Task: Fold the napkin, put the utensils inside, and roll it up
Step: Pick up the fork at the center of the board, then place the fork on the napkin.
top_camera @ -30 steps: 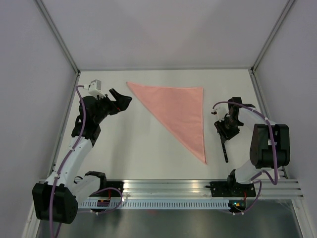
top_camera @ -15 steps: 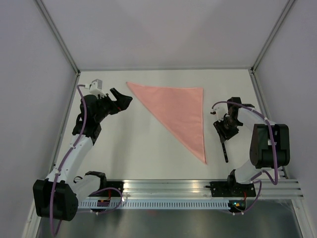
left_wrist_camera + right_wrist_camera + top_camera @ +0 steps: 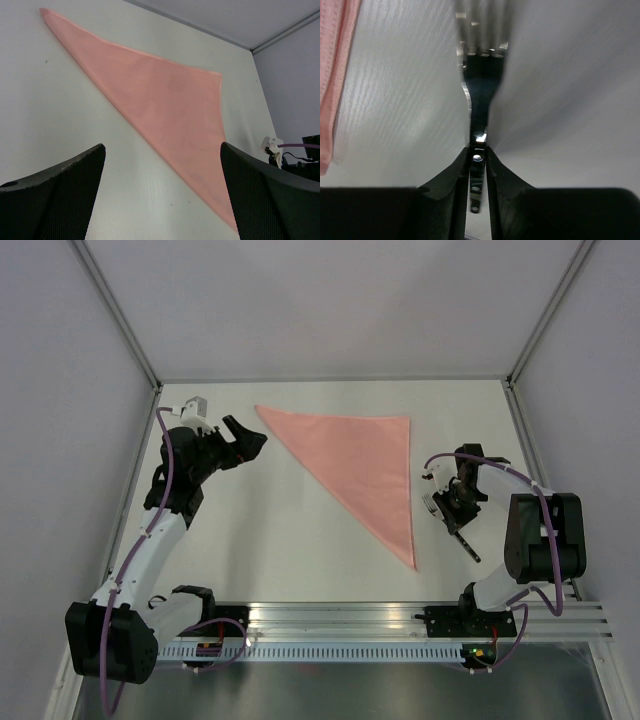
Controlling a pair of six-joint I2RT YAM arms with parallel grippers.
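Note:
The salmon-pink napkin point(image 3: 365, 465) point(image 3: 165, 110) lies flat on the white table, folded into a triangle with its long point toward the near edge. Its edge shows at the left of the right wrist view point(image 3: 335, 60). The fork point(image 3: 468, 545) point(image 3: 480, 80) is right of the napkin. Its black handle slants toward the near right and its silver tines point away from the wrist camera. My right gripper point(image 3: 455, 510) point(image 3: 477, 150) is shut on the fork's handle just behind the neck. My left gripper point(image 3: 245, 438) point(image 3: 162, 145) stands open and empty beside the napkin's far-left corner.
An aluminium rail point(image 3: 340, 615) carrying both arm bases runs along the near edge. Grey enclosure walls and frame posts point(image 3: 515, 380) bound the table on three sides. The right arm point(image 3: 300, 155) shows at the right edge of the left wrist view.
My right gripper's jaws have narrowed onto the fork's handle. The fork has swung, so its handle now slants to the near right and its tines show left of the gripper. The left arm is still.

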